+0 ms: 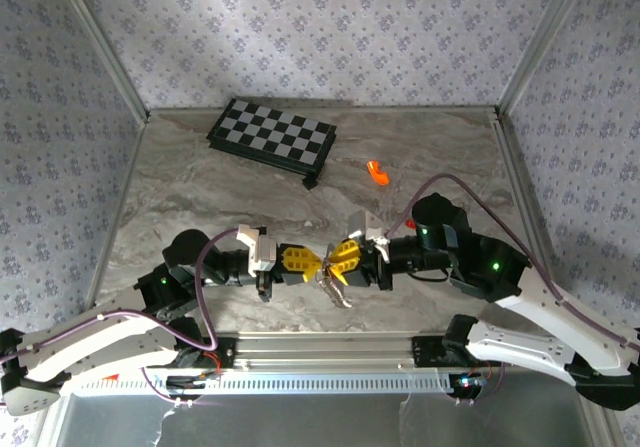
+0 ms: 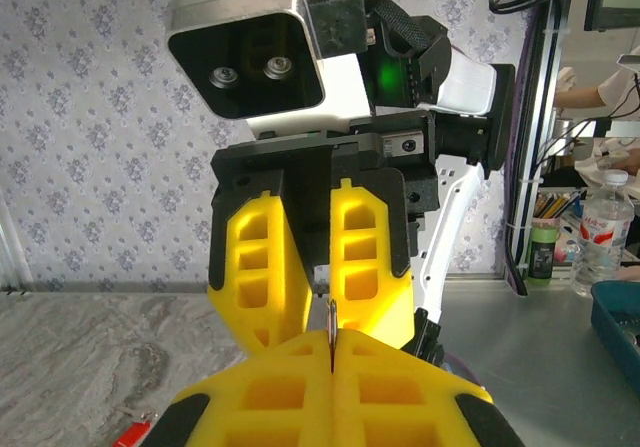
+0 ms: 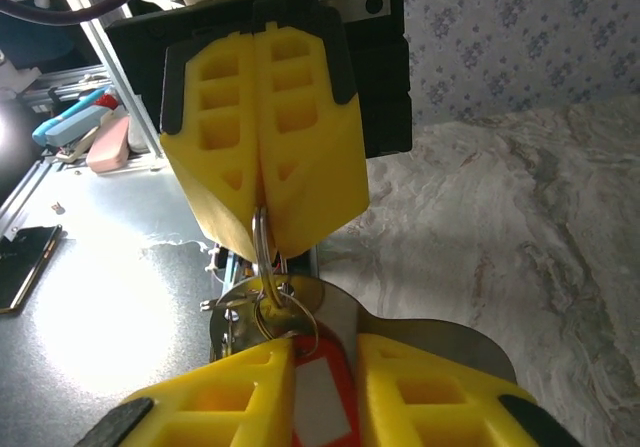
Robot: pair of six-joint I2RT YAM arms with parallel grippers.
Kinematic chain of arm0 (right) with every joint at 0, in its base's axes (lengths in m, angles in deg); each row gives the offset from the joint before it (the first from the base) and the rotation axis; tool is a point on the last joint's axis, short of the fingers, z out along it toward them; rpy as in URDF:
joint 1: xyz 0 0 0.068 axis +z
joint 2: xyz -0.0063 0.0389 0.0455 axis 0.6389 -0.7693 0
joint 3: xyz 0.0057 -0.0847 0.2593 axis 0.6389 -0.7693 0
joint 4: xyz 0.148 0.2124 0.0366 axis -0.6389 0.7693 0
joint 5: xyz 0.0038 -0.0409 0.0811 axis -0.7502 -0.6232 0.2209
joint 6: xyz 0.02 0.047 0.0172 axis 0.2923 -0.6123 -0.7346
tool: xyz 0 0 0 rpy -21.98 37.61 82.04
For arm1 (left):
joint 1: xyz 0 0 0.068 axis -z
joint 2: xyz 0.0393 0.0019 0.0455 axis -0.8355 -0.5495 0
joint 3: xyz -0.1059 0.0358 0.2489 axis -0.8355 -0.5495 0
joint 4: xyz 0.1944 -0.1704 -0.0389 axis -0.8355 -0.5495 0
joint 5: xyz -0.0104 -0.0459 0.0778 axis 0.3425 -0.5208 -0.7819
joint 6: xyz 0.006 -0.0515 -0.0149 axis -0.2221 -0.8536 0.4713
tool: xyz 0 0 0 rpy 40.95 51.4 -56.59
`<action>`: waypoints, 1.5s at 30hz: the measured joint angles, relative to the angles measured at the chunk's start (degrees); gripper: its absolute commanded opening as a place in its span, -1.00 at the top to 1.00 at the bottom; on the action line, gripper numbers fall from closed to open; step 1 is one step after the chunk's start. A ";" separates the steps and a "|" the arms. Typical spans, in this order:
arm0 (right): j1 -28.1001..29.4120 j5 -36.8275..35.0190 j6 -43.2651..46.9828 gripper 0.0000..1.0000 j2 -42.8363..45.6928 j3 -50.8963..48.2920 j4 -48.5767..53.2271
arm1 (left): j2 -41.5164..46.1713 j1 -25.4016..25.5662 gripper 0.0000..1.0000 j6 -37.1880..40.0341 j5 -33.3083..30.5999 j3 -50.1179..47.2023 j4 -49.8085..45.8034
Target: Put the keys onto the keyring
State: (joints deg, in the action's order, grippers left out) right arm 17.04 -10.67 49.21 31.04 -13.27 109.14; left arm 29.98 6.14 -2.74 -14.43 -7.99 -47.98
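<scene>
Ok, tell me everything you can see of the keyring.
The keyring is a thin silver metal loop, seen almost edge-on, held above the table. The left hand is shut on one end. The other end meets silvery metal pieces and a red key tag with a pale centre, lying between the fingers of the right hand. From above, a silvery bit dangles beneath.
</scene>
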 measured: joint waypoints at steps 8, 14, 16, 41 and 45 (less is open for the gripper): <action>0.00 0.42 -1.16 0.23 1.33 -1.88 -1.38 | 0.00 0.00 1.00 0.00 -0.04 0.00 0.11; 0.31 0.72 -2.89 0.27 1.53 -5.14 -4.09 | 0.00 0.00 1.00 0.00 -0.04 0.00 0.13; 0.52 1.01 -3.39 0.26 1.33 -5.62 -4.74 | 0.00 0.00 1.00 0.00 -0.04 0.00 0.13; 2.71 -3.89 -5.44 -0.03 6.67 -9.99 -9.51 | -0.07 0.00 1.00 0.68 -5.11 0.00 -1.53; 2.47 -7.19 -5.44 -0.08 8.44 -9.99 -7.89 | -0.37 0.00 1.00 1.07 -7.93 0.00 -3.74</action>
State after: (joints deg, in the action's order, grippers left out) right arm 19.51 -17.86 43.77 39.48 -23.26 101.25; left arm 29.61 6.14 -1.67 -22.36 -7.99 -51.72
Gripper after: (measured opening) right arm 0.524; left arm 0.047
